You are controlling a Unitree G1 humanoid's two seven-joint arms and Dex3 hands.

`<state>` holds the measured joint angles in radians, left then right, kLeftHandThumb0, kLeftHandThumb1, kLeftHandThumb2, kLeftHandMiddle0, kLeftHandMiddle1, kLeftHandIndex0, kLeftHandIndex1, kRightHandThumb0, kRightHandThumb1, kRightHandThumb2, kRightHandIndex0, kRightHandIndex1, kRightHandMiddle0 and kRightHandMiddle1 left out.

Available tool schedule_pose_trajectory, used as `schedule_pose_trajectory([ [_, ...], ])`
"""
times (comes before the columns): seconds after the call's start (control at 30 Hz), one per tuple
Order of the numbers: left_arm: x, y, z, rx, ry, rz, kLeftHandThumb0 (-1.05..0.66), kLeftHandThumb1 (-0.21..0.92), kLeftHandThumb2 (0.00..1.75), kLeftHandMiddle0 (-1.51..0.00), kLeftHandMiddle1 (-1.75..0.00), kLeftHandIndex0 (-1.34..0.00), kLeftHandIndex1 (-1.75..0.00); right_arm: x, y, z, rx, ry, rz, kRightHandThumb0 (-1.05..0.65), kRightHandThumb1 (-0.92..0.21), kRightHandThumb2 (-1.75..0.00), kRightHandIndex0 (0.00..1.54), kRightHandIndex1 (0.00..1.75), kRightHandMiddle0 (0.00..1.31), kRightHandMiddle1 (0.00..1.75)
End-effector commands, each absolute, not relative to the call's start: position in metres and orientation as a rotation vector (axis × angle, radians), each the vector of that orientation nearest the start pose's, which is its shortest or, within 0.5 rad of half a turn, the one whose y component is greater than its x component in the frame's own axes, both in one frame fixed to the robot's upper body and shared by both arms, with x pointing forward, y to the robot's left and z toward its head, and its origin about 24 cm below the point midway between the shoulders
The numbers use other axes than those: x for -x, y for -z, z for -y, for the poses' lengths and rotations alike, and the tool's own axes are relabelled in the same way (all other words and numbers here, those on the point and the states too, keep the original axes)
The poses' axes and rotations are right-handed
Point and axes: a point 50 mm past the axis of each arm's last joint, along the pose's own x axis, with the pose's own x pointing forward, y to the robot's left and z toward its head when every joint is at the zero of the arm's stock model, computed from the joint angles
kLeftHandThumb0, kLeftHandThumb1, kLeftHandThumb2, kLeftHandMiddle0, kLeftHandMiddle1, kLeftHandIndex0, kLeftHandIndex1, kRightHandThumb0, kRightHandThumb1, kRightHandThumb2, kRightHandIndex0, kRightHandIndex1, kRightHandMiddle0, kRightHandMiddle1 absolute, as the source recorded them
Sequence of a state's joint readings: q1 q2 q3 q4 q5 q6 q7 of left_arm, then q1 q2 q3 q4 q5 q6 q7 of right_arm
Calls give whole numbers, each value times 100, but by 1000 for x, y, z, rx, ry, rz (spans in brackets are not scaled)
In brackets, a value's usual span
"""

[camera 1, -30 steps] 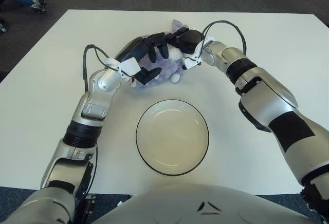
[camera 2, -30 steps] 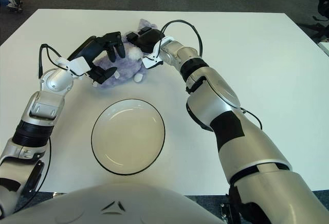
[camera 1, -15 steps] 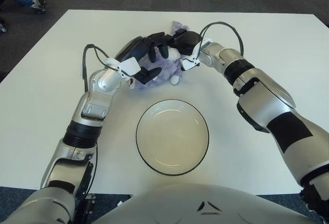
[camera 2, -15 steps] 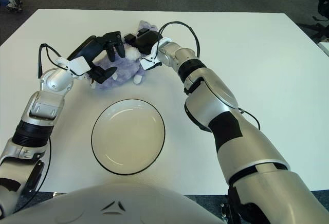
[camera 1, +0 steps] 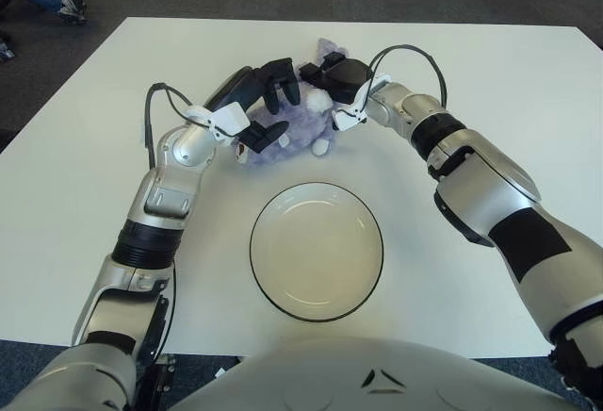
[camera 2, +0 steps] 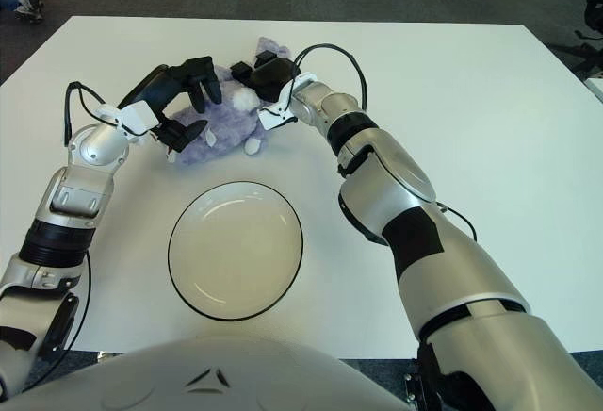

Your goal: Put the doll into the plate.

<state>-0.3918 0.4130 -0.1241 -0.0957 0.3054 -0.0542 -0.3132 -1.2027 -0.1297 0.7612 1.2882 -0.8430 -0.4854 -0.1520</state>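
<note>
- The purple plush doll [camera 1: 294, 126] lies on the white table [camera 1: 490, 81], on the far side of the plate [camera 1: 316, 251] and apart from its rim; the plate holds nothing.
- The left hand [camera 1: 256, 102] has drawn a little outward from a second ago: its dark fingers [camera 1: 280, 78] now arch over the doll's left end more loosely, with one lower finger touching the plush beneath.
- The right hand [camera 1: 337, 79] stays pressed onto the doll's far right end, by the ears, fingers curled against it.
- Whether either hand truly clamps the doll I cannot tell; it looks cradled between them.
- Judgement: the two-handed hold is being readjusted, not lifted; the doll has barely shifted, so the carry toward the plate has yet to begin.
</note>
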Motion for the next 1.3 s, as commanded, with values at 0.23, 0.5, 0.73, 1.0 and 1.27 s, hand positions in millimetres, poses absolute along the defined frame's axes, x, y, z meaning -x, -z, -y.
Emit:
schedule_pose_trajectory([
  [0.23,-323,-146,-167,-1195,314,336,-34,57,91,-17,-175,-16,-157,-385,-106,45,1604,-775,415,-6,-5,-133,1,101,0,118],
  [0.5,-314,-141,-171,-1428,252,298,-82,73,56,-1,-163,-1,-90,-389,-110,51,1625,-760,402,-22,-9,-120,0,83,0,85],
  [0.73,-307,-141,-170,-1635,248,185,-88,89,39,0,-140,0,-50,-390,-112,52,1623,-753,395,-25,-12,-117,0,77,0,72],
  [1.0,-305,-140,-168,-1722,266,124,-93,92,50,0,-110,0,-18,-391,-113,53,1624,-751,386,-21,-14,-117,1,76,0,72],
  [1.27,-302,-140,-160,-1661,369,114,-99,92,61,0,-117,0,-13,-392,-116,56,1641,-736,399,-25,-14,-116,2,70,0,68],
])
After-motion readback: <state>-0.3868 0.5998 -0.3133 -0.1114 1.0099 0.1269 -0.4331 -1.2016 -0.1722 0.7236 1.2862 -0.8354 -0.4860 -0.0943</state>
